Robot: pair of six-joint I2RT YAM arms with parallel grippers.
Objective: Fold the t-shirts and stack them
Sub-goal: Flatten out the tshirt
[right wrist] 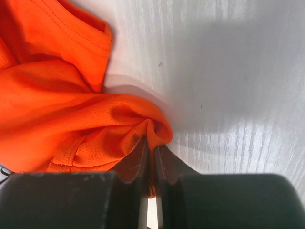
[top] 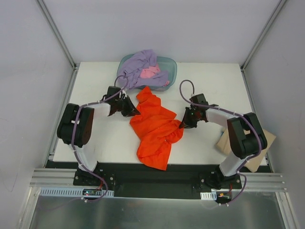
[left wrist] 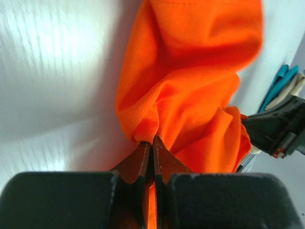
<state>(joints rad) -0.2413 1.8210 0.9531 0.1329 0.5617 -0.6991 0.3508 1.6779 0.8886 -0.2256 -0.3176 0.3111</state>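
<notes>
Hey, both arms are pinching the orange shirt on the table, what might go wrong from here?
1. The left fingers and right fingers each pinch only a small bunched fold of the bright orange-red cloth t-shirt, so it might slip free when lifted.
2. The shirt's crumpled near end hangs over the white table's near edge; a slack pull could let it slide off.

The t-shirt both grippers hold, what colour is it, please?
The t-shirt is orange-red, best in top external view.
</notes>
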